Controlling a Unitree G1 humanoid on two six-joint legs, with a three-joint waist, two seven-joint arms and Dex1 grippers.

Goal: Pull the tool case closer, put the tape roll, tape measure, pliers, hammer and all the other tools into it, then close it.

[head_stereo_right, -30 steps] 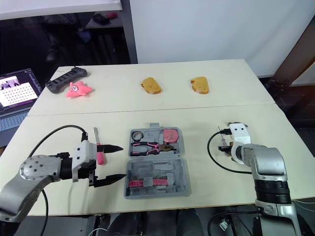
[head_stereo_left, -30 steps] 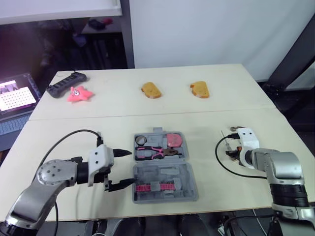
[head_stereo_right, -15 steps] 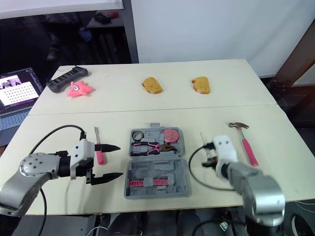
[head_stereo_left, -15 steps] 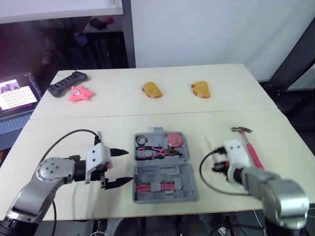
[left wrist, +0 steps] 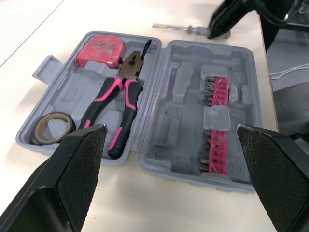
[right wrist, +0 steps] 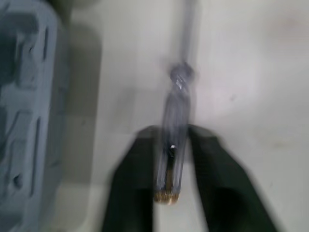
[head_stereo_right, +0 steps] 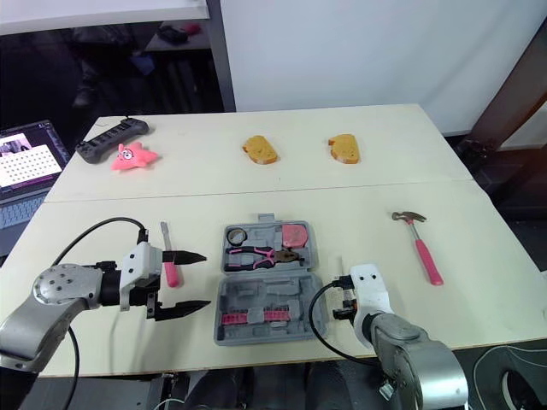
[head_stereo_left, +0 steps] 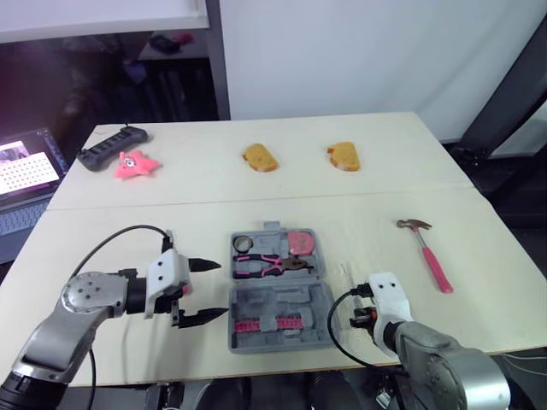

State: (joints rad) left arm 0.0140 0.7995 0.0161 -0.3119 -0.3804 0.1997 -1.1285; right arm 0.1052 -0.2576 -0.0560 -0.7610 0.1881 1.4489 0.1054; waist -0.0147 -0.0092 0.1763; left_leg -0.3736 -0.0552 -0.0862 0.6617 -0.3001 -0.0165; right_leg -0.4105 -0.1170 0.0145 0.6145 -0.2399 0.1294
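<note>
My left gripper (head_stereo_left: pixel 218 289) hangs with its fingers spread wide beside the open tool case (head_stereo_left: pixel 256 303). Just right of the case, my right gripper (right wrist: pixel 171 135) straddles the handle end of a slim screwdriver (right wrist: pixel 177 77) lying on the table (head_stereo_left: pixel 479 299). The screwdriver looks light, stiff and probably slick, and is best held by the handle. Its long axis runs alongside the case, shaft pointing away from me.

Bare table (head_stereo_left: pixel 376 235) is lying open between tool case (head_stereo_left: pixel 273 301) and hammer (head_stereo_left: pixel 430 256); a pink-handled tool (head_stereo_right: pixel 169 270) is lying clear of the case's left side.
</note>
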